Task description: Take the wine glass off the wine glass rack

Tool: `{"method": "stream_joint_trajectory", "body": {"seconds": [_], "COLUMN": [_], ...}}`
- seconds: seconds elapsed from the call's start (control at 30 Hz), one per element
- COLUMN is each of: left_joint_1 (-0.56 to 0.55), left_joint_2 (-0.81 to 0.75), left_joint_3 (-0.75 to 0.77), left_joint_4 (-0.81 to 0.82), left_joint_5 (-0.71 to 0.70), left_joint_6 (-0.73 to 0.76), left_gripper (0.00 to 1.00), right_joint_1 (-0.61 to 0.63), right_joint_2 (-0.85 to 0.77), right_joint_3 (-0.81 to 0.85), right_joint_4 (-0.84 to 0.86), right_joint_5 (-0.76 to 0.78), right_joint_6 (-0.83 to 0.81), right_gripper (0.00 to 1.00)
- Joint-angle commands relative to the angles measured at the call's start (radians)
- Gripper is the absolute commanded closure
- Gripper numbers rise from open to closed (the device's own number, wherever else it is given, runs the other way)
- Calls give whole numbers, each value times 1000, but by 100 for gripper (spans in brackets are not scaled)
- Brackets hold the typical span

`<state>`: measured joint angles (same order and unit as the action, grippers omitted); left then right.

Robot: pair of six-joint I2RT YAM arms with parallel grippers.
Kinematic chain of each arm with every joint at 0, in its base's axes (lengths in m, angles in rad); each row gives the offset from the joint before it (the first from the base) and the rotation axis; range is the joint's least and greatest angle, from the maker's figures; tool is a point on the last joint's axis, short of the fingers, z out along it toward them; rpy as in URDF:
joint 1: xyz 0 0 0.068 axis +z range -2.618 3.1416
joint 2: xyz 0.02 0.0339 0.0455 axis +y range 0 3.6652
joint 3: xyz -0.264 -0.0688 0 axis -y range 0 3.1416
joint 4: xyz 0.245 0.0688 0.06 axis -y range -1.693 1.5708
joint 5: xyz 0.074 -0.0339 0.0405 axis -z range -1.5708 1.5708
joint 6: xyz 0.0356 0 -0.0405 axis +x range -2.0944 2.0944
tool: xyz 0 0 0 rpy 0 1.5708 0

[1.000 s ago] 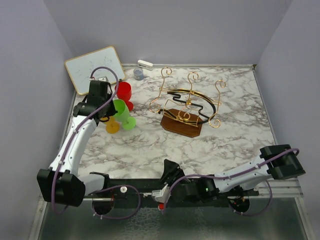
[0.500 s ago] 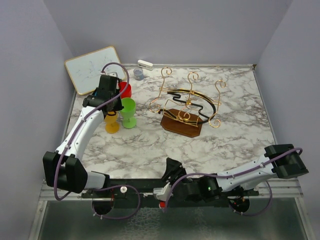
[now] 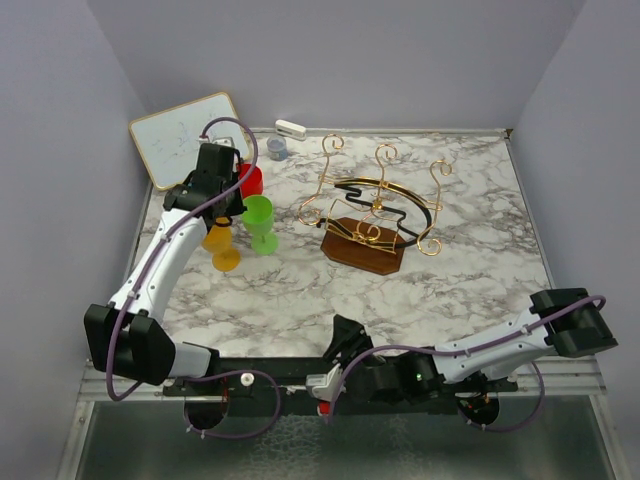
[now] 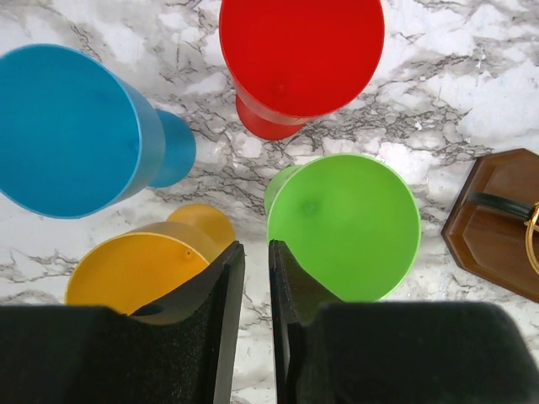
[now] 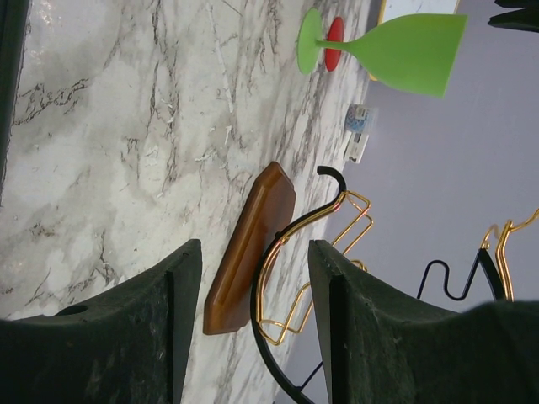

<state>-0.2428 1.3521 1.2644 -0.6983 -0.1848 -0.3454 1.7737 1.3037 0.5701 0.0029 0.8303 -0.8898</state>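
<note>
The gold wire wine glass rack [image 3: 378,205] stands on its brown base [image 3: 362,243] at mid-table; no glass shows hanging on it. A green wine glass [image 3: 258,215] stands upright left of the rack, beside an orange one [image 3: 222,243] and a red one [image 3: 250,180]. My left gripper [image 3: 227,206] hovers above them. In the left wrist view its jaws [image 4: 256,248] stand almost shut with a narrow empty gap, between the orange glass [image 4: 135,269] and the green glass [image 4: 344,223]. My right gripper [image 3: 342,335] is open and empty at the near edge, facing the rack [image 5: 312,244].
A blue glass [image 4: 67,130] and the red glass [image 4: 299,55] stand just beyond my left fingers. A whiteboard [image 3: 188,135] leans at the back left. A small grey cup [image 3: 277,148] and a white item [image 3: 290,128] lie by the back wall.
The green glass, tilted at my left gripper a second ago, now stands upright on the table. My left gripper has moved back and right above the glasses. The right arm has barely moved.
</note>
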Motion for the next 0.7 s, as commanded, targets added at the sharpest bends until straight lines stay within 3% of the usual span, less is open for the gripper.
{"method": "stream_joint_trajectory", "body": {"seconds": [0.0,0.23,0.4,0.53,0.67], "left_joint_1": [-3,-4,-4,-4,-4], "left_joint_2": [-44,-215,-397,-481,-512], "left_joint_3": [59,-42,-223,-299,-332], "left_joint_4": [-30,171,381,440,445], "left_joint_5": [-38,22,-13,-80,-141], "left_joint_6": [13,43,20,20,40], "left_gripper": [78,78,77,77,77], "right_joint_1": [6,5,-85,-370,-821], "right_joint_2": [-30,-63,-26,50,134], "right_joint_3": [51,234,522,873,1240], "right_joint_4": [-13,-73,-39,-169,-419], "right_joint_5": [30,-13,-38,-195,-422], "right_joint_6": [44,170,137,266,597], "right_gripper": [47,47,46,46,46]}}
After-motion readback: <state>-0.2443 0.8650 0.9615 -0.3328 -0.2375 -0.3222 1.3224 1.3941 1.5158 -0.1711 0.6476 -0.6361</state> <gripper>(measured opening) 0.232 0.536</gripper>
